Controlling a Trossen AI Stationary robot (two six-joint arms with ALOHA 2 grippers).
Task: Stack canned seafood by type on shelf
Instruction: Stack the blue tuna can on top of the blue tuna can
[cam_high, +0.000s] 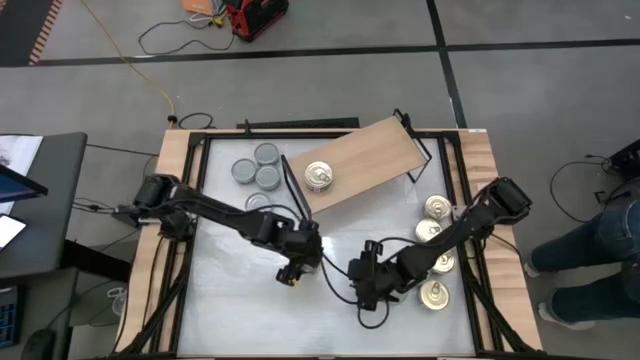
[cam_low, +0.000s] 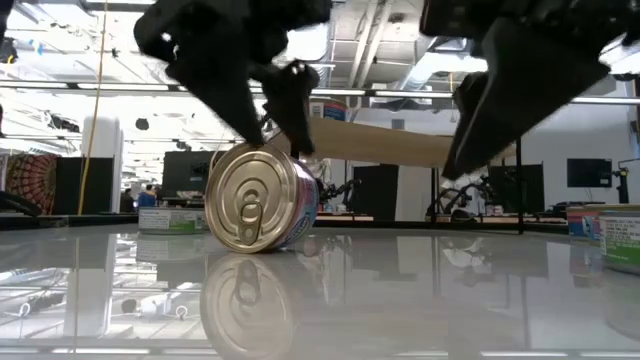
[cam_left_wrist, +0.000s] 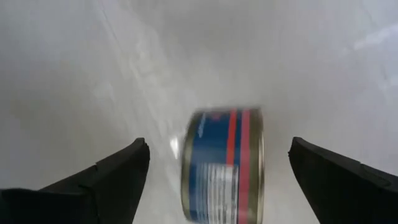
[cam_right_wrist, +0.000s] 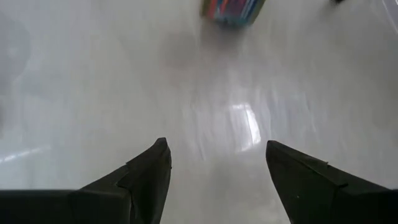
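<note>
We saw the left gripper (cam_left_wrist: 217, 162) with its two dark fingers spread wide over the white tabletop (cam_high: 330, 310), and between them, clear of both in the wrist view, lay a small round metal tin (cam_left_wrist: 222, 165) tipped on its side, its wrapper blue with a red band and a pale panel of print too blurred to read. In the low view the same tin (cam_low: 262, 198) stood on its edge with its shiny gold pull-tab lid facing the camera, and the left fingertips (cam_low: 285, 100) hung just above its rim; whether they touched it we could not tell. The right gripper (cam_right_wrist: 217, 168) also stood apart, holding nothing, over bare tabletop near the table's middle. Both dark arms reached inward from the table's sides, bent low, their grippers near each other. The light tan wooden shelf board (cam_high: 380, 150) on its thin black frame lay askew at the far side, bearing one gold-lidded tin (cam_high: 318, 176). Four grey-topped tins (cam_high: 256, 165) clustered beside it, and several gold-lidded tins (cam_high: 436, 250) lay by the right arm.
</note>
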